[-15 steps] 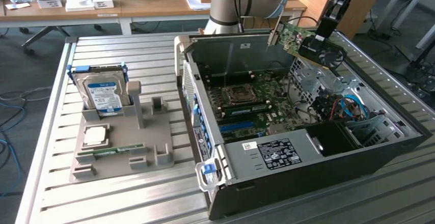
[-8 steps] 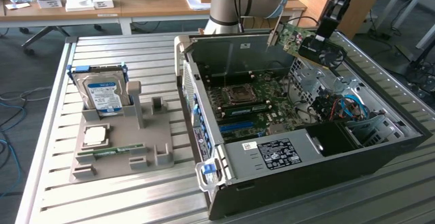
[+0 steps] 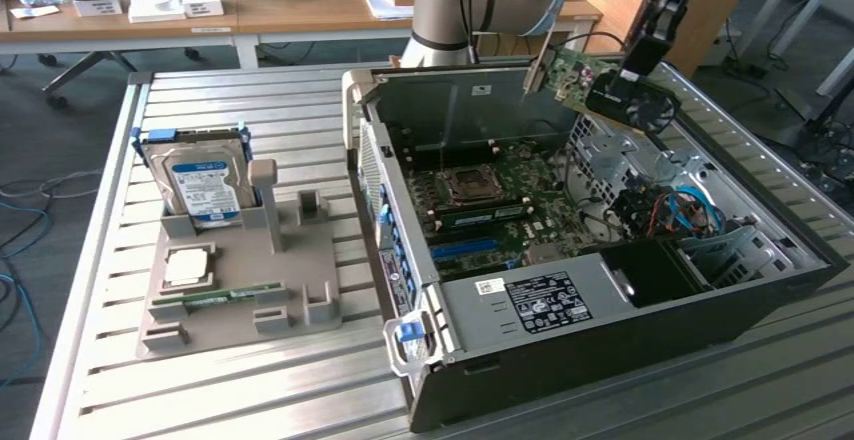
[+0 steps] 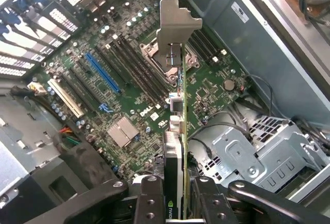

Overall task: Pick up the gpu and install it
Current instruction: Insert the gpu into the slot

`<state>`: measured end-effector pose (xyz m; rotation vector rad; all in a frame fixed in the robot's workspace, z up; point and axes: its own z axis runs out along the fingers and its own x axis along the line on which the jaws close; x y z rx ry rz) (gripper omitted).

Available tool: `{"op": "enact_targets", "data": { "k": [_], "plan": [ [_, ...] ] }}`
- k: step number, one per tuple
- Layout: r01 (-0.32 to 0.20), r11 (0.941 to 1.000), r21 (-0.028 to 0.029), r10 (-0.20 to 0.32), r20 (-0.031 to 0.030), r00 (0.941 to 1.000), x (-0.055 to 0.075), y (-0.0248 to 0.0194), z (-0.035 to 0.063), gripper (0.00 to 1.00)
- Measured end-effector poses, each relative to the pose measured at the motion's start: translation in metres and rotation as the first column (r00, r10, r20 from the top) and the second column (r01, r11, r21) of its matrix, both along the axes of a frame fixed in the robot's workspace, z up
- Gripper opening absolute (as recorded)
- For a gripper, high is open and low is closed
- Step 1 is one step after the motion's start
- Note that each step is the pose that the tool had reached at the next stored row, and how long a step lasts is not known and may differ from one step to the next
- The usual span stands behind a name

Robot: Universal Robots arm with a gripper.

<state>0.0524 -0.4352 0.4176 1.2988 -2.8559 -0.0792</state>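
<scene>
Gripper (image 4: 178, 206) fingers (image 4: 149, 203) sit nearest the wrist camera, pinching the gpu (image 4: 176, 146) by its two flat faces so that the card is presented edge-on, with the silver bracket (image 4: 175, 25) at the end farthest from the wrist. In the exterior view the gpu (image 3: 577, 72) hangs tilted in the air at the far rim of the open computer case (image 3: 747, 295), well apart from the motherboard (image 3: 514, 195) and not yet seated in any slot. Gripping the faces likely leaves the card's edges free and keeps the slots of the motherboard (image 4: 103, 74) in sight.
</scene>
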Motion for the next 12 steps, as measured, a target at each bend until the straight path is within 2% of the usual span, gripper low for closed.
{"op": "enact_targets", "data": {
  "k": [6,12],
  "plan": [
    [-0.063,0.9980,0.0000,0.063,0.0000,0.9980,0.0000,0.0000,0.0000,0.27],
    [-0.126,0.9920,0.0000,0.126,0.0000,0.9920,0.0000,0.0000,-0.0001,0.27]
  ]
}}
